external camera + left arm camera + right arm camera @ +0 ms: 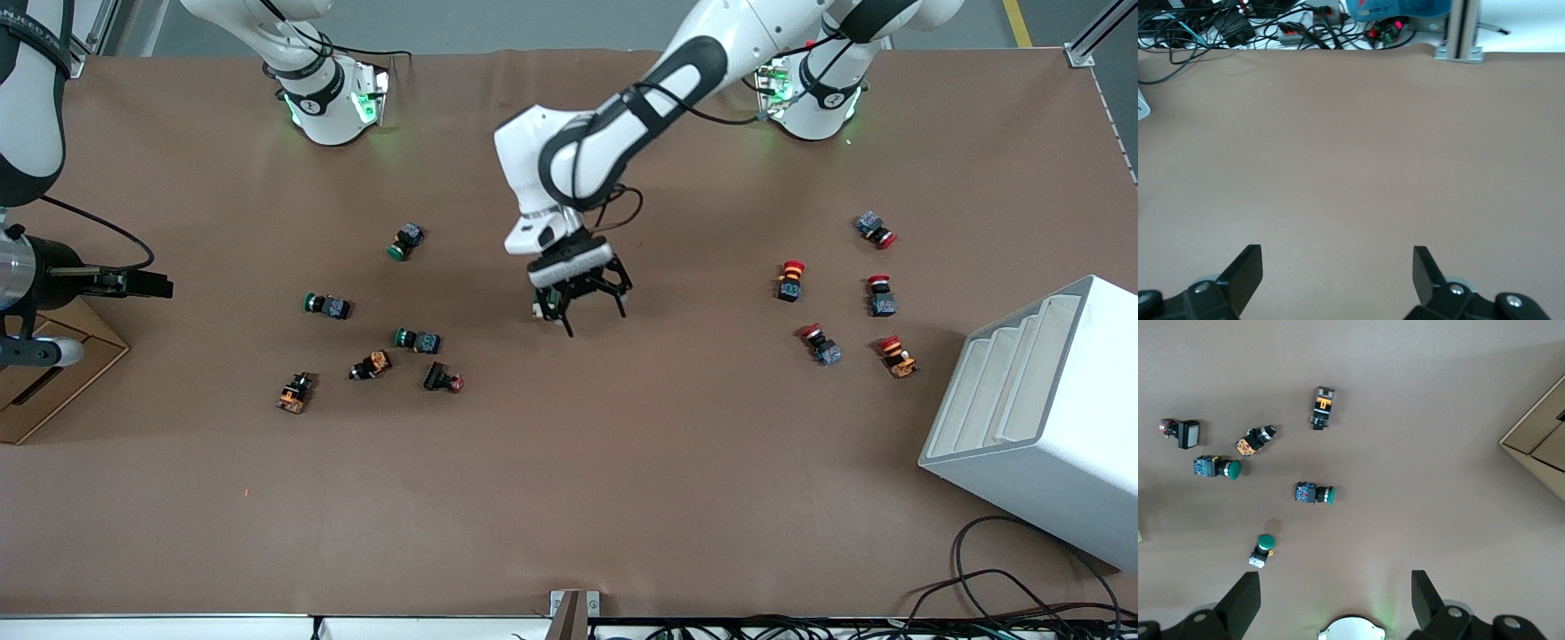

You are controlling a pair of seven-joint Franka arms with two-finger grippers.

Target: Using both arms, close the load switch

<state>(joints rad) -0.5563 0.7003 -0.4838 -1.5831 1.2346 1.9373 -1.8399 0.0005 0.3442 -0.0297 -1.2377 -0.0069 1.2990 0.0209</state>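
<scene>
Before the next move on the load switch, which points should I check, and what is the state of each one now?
1. The left gripper is open: ok.
2. It is low over the load switch: ok.
3. The switch lies inside its grasp: cannot tell, it is mostly hidden.
4. The right gripper is open: ok.
5. The right gripper is at the switch: not ok, it hangs at the right arm's end of the table.
</scene>
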